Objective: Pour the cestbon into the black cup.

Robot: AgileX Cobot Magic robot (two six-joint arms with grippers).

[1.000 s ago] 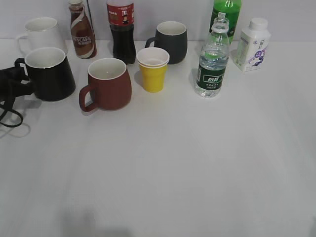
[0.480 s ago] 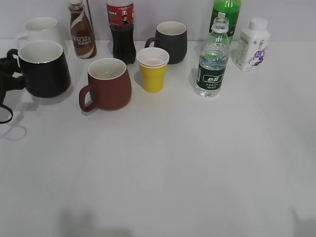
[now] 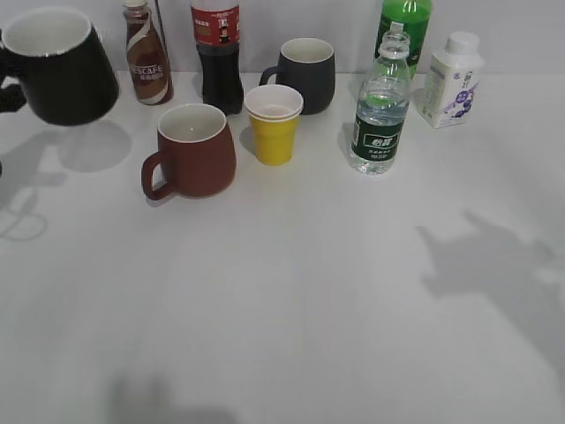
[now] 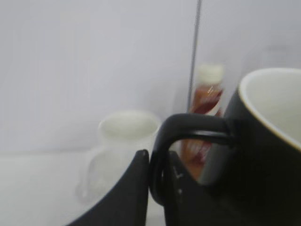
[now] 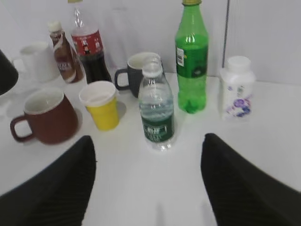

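We see bare table in front of the cestbon. Beside it on the left stands the yellow cup, behind it the green bottle, to its right the white bottle, crowding 3 sides.

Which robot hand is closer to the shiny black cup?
The left gripper: it pinches the handle of the black cup, holding it up off the table. The right gripper is open, far across the table, facing the water bottle.
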